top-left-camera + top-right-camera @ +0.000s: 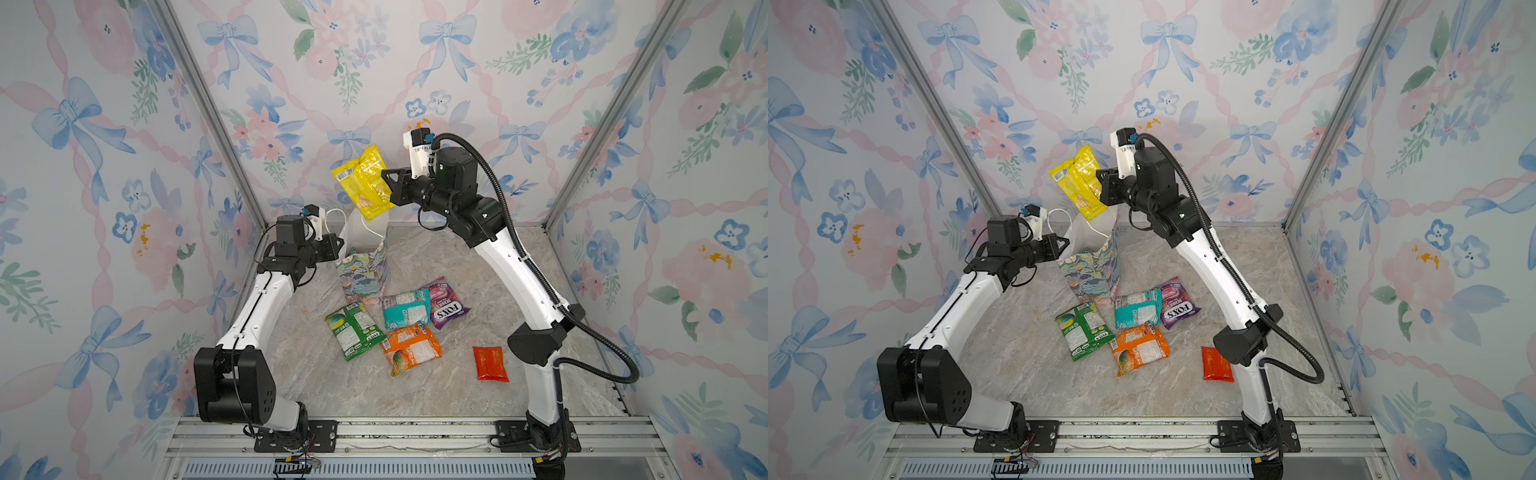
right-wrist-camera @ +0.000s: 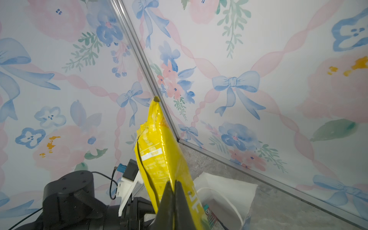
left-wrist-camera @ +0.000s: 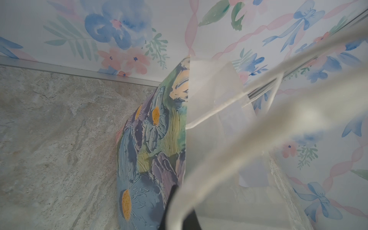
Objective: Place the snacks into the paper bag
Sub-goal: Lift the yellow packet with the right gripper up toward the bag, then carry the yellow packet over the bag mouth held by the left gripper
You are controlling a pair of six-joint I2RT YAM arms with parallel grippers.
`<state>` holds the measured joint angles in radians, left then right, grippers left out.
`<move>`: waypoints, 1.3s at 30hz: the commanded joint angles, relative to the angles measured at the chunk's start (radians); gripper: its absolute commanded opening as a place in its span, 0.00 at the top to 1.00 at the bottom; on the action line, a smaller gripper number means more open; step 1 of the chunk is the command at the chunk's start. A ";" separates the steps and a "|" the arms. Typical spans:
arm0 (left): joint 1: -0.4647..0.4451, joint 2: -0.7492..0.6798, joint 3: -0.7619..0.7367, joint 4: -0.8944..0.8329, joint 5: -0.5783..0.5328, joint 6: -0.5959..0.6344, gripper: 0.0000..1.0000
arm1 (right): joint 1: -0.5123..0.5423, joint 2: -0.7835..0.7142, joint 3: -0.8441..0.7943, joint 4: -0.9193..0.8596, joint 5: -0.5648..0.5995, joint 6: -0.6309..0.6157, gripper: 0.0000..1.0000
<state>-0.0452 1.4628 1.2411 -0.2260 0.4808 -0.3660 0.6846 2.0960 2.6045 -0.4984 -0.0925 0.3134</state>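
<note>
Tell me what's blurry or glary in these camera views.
Left wrist view: the white cord handle is a near, out-of-focus smear; the painted paper bag is sharper. Right wrist view: glare streaks the yellow pouch. Both top views: even light, sharp.

Bright, even, diffuse light; only soft shadows on the worktop; glare streaks the yellow pouch; in the left wrist view the near white cord handle is badly out of focus

Marble tabletop, floral walls — aluminium rail
</note>
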 commanded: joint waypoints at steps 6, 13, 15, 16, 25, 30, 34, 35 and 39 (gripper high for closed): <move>0.004 -0.012 -0.012 -0.018 0.025 0.021 1.00 | -0.059 0.096 0.060 0.206 0.038 0.035 1.00; 0.006 -0.013 -0.012 -0.019 0.027 0.022 1.00 | -0.062 0.227 0.162 0.265 0.071 0.006 1.00; 0.004 -0.013 -0.012 -0.020 0.028 0.022 1.00 | -0.062 0.247 0.163 0.285 0.078 -0.008 1.00; 0.004 -0.015 -0.012 -0.019 0.028 0.022 1.00 | -0.061 0.257 0.163 0.292 0.084 -0.018 1.00; 0.004 -0.012 -0.012 -0.019 0.028 0.022 1.00 | -0.032 0.262 0.147 0.235 0.036 -0.022 1.00; 0.004 -0.015 -0.012 -0.018 0.027 0.024 1.00 | 0.005 0.191 0.041 0.198 0.055 -0.028 1.00; 0.004 -0.017 -0.012 -0.018 0.028 0.022 1.00 | 0.026 0.138 -0.041 0.200 0.077 -0.029 1.00; 0.004 -0.016 -0.012 -0.020 0.028 0.022 1.00 | 0.030 0.131 -0.047 0.194 0.080 -0.028 1.00; 0.004 -0.018 -0.012 -0.019 0.029 0.022 1.00 | 0.042 0.107 -0.049 0.133 0.114 -0.016 1.00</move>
<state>-0.0452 1.4628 1.2411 -0.2264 0.4881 -0.3660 0.7170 2.2799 2.5629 -0.3279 -0.0162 0.2981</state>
